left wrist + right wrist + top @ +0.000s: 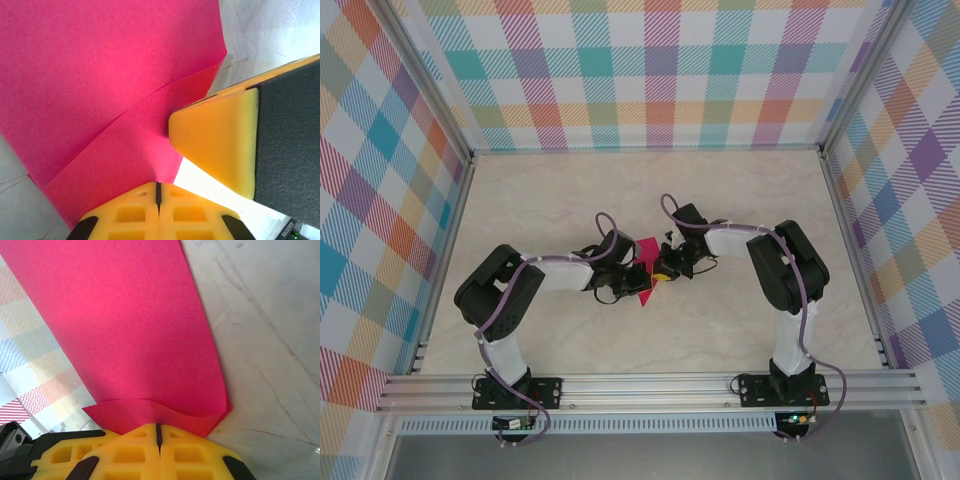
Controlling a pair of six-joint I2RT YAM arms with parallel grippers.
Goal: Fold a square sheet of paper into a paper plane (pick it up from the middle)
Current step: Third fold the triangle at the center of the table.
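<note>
While left tool (158, 192) and right tool (158, 432) clamp the paper (647, 250) above the bench (740, 330) between them, an early fold seems in hand; next, edges must align before creasing.

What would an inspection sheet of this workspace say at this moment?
Surface: pale marbled table, bare near the edges.
Job's things: pink paper, partly folded with one layer over another; no finished plane.
Clutter: nothing seen.
Grippers: left gripper shut on the paper; right gripper shut on the paper.
Cables: purple cables, looped, not touching the paper.
Surroundings: plaid walls; metal rail at the near edge.
</note>
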